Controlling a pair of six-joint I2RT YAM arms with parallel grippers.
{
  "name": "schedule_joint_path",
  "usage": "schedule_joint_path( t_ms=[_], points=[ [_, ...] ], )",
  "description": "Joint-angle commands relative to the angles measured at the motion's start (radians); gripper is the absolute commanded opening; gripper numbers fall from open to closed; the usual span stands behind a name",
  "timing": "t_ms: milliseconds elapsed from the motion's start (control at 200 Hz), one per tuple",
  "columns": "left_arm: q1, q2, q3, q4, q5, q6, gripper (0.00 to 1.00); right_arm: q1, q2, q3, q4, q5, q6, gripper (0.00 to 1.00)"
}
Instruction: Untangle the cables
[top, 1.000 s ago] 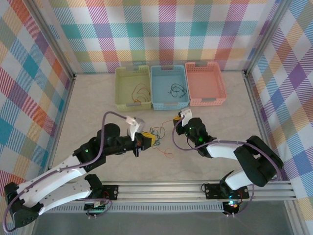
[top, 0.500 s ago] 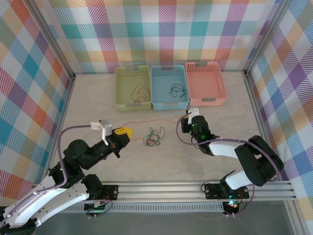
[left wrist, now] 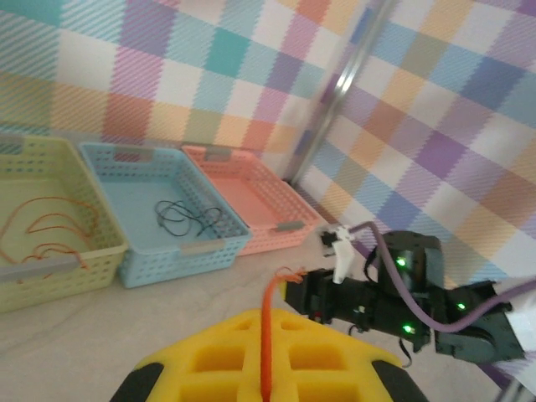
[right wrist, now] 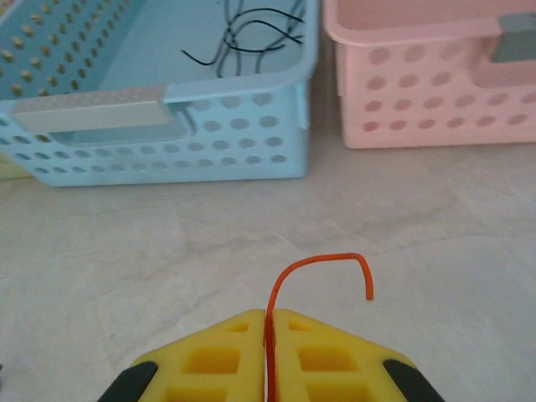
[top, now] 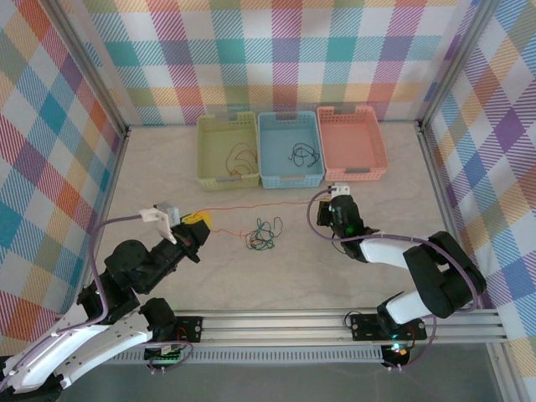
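Drawn further apart than half a second ago, left gripper [top: 198, 221] and right gripper [top: 327, 203] are closed on opposite ends of one orange-red cable [top: 260, 206], held stretched across the middle of the table [top: 167, 167] beyond the tangled cables [top: 263, 234]; judged light, limp, slippery, best pinched near its ends.

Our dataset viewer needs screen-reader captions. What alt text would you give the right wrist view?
The right gripper is shut on a thin orange-red cable whose free end curls over. Behind stand a blue basket holding black cables and, right of it, a pink basket.
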Motion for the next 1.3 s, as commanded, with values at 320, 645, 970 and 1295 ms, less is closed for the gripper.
schedule_joint_path(
  t_ms=[320,645,970,1295],
  points=[
    [-0.009,0.059,0.133,-0.118,-0.137,-0.038,0.0,-0.031,-0.016,0.026,-0.076,0.055,0.103,0.25],
    [0.01,0.279,0.281,-0.119,-0.198,-0.024,0.0,-0.031,-0.016,0.027,-0.061,0.019,0.093,0.34],
    [0.128,0.52,0.548,-0.128,-0.155,0.014,0.0,-0.031,-0.015,0.028,-0.06,0.0,0.079,0.34],
    [0.28,0.823,0.962,-0.217,-0.073,0.085,0.0,-0.031,-0.008,0.031,-0.054,-0.017,0.073,0.34]
  ],
)
